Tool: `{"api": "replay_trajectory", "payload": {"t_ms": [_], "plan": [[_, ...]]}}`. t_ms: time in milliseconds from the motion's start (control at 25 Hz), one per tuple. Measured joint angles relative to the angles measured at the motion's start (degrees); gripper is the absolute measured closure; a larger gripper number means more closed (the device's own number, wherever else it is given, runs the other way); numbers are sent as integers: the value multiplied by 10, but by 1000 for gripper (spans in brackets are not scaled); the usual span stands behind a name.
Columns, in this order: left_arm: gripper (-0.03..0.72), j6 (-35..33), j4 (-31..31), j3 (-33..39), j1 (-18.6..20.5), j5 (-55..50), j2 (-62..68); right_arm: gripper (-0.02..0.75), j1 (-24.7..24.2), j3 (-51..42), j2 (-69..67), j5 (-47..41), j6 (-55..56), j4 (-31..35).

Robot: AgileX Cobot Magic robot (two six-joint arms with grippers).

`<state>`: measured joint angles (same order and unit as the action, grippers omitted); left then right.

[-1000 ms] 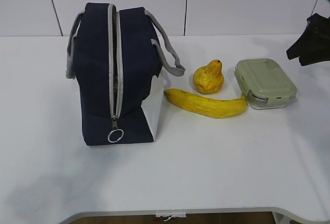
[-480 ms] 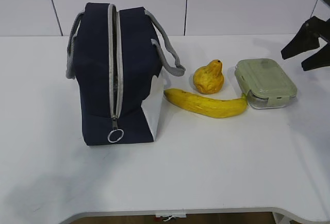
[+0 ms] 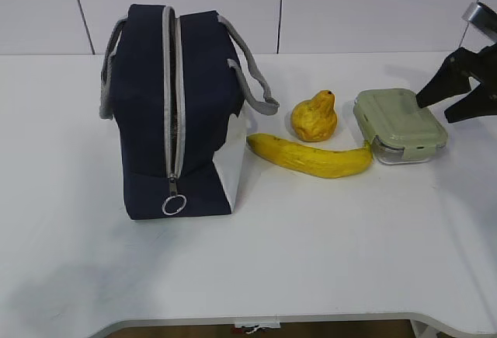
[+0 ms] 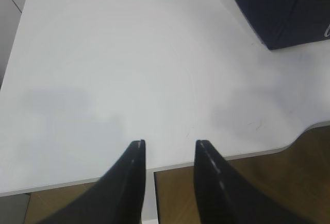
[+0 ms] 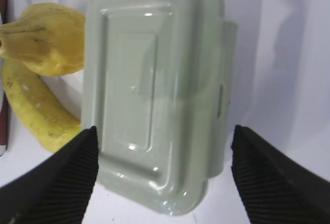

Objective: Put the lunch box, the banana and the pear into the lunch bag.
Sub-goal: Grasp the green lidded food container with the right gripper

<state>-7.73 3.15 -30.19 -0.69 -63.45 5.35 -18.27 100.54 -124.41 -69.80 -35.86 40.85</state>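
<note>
Since a second ago the right end effector [image 3: 459,97] has spread wide and moved in beside the lunch box [image 3: 399,125], empty; left end effector [image 4: 168,149] part-spread, empty.

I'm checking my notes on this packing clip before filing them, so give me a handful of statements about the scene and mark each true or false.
1. The lunch bag is zipped shut. True: the zipper pull ring hangs at the low front end.
2. The pear is inside the bag. False: it sits on the table between the bag and the lunch box.
3. The right gripper has open jaws near the lunch box. True: the right wrist view shows them spread to either side of its lid.
4. The banana lies on top of the lunch box. False: it lies on the table in front of the pear.
5. The left gripper holds the banana. False: nothing is between its jaws.
</note>
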Motion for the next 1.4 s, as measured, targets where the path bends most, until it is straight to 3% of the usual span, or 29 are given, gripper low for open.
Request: {"api": "replay_trajectory", "payload": {"t_ms": [440, 1400], "plan": [[444, 0, 0, 0, 0, 1, 7, 143, 0, 67, -58, 1, -7, 14], [444, 0, 0, 0, 0, 1, 12, 153, 7, 67, -74, 1, 27, 44]]}}
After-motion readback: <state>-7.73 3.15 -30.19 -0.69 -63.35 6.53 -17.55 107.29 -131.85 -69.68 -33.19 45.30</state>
